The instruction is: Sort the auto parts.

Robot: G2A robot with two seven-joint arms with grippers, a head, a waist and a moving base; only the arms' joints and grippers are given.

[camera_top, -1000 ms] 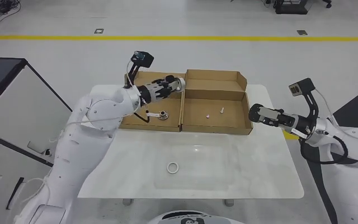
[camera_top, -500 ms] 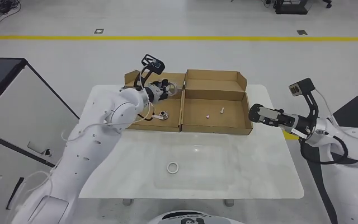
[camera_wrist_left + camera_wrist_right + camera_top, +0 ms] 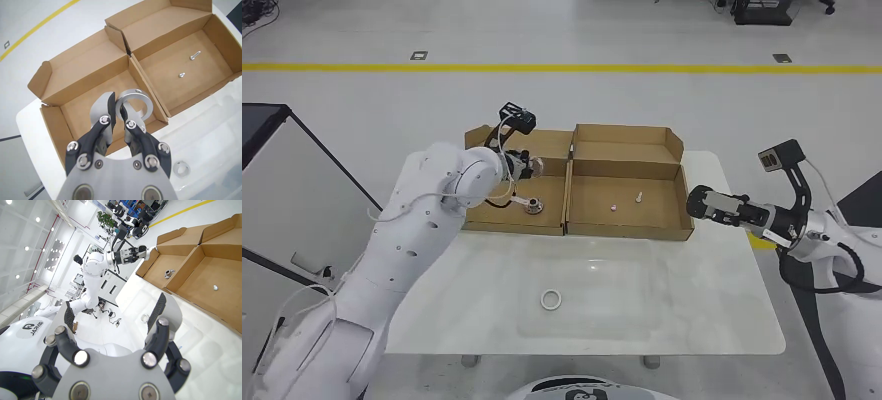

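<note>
My left gripper is shut on the wall of a silver metal ring, held above the left cardboard box. From above, that gripper hangs over the box's far side. A flanged metal hub lies on the floor of this box. The right cardboard box holds two small bolts. A second ring lies on the white table near its front. My right gripper is open and empty by the right box's outer corner.
The two boxes stand side by side at the back of the table, flaps up. From the right wrist, the open fingers frame the loose ring, and the hub sits in the box beyond. Bare table stretches between ring and boxes.
My left gripper, with the ring, has drawn back leftward from the divider between the boxes to over the left box, and its wrist has turned. The right arm is unmoved.
</note>
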